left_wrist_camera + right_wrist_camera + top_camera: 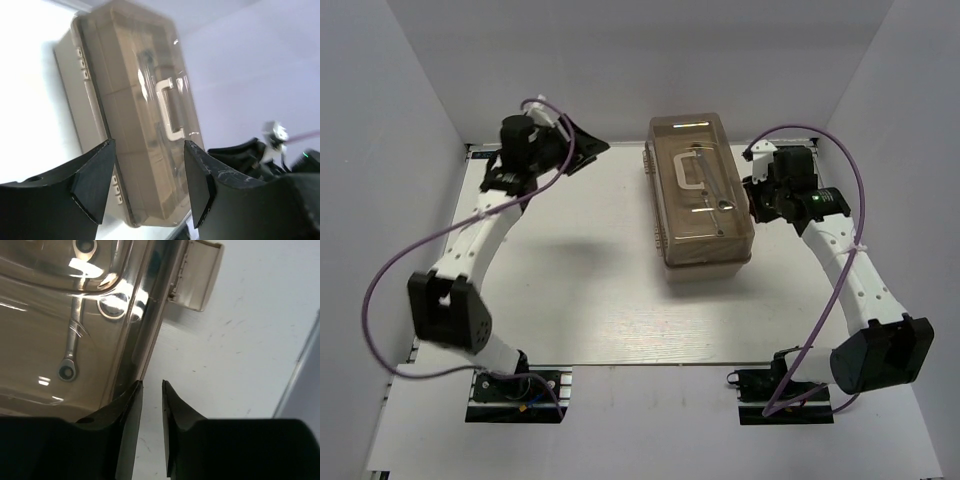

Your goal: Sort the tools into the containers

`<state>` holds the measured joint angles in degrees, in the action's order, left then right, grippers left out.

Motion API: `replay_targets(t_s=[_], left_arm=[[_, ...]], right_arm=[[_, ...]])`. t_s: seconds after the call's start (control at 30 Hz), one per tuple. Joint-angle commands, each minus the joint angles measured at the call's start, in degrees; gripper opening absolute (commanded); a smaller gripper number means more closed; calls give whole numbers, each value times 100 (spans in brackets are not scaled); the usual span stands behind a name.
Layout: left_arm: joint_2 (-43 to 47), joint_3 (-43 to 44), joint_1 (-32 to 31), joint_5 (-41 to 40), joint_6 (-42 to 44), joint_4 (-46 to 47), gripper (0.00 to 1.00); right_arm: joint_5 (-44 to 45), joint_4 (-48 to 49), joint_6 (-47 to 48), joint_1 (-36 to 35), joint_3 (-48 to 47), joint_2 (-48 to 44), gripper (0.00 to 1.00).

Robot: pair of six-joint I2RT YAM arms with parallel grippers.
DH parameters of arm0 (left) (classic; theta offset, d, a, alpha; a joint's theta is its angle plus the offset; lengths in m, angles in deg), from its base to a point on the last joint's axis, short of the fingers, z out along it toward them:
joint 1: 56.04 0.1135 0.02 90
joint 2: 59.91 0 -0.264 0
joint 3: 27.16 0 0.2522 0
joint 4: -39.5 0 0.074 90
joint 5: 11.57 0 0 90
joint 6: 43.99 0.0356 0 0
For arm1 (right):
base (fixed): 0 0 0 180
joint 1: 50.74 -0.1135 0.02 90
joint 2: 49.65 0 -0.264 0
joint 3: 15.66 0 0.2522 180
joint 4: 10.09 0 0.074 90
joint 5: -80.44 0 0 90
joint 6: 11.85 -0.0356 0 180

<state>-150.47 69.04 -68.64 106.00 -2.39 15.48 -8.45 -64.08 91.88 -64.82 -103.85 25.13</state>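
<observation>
The toolbox (705, 200), beige with a translucent brown lid and a white handle (692, 170), stands closed at the middle back of the table. Two silver wrenches lie inside it, seen through the lid. The beige trays are out of view. My left gripper (582, 148) is open and empty at the back left, raised and pointing at the toolbox (135, 125). My right gripper (757, 195) is beside the toolbox's right wall, its jaws a narrow gap apart with nothing between them (152, 385).
A beige latch (197, 275) hangs open on the toolbox's right side. White walls enclose the table (580, 300) on the left, back and right. My right arm (260, 165) shows beyond the toolbox in the left wrist view.
</observation>
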Motion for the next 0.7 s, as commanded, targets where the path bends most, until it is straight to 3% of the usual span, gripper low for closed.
replay_targets(t_s=[0.0, 0.17, 0.23, 0.27, 0.3, 0.4, 0.47, 0.53, 0.67], left_arm=[[1055, -847, 56, -305, 340, -231, 67], [1839, -1931, 232, -244, 393, -292, 68], [2033, -2300, 232, -244, 445, -344, 68], [2182, -2380, 284, -244, 446, -345, 68], [2244, -2433, 284, -296, 533, -528, 68], [2376, -2434, 284, -603, 858, -1010, 70], [2429, -2495, 284, -657, 1016, -1179, 71], [2429, -2696, 284, -561, 1070, -1067, 71], [2010, -3057, 126, 499, 1122, -487, 62]], right_arm=[[-1498, -292, -318, -15, -36, 229, 28], [-1956, -328, -424, -24, -194, 396, 28], [-1746, -293, -354, -33, -221, 414, 26], [-1589, -145, -250, -50, -212, 406, 25], [-795, -91, -249, -59, -221, 414, 25], [683, 146, -29, -24, -317, 493, 34], [1196, 322, 50, 11, -265, 441, 35], [1357, 586, 199, 37, -107, 379, 40], [1112, 692, 182, 46, -71, 484, 43]])
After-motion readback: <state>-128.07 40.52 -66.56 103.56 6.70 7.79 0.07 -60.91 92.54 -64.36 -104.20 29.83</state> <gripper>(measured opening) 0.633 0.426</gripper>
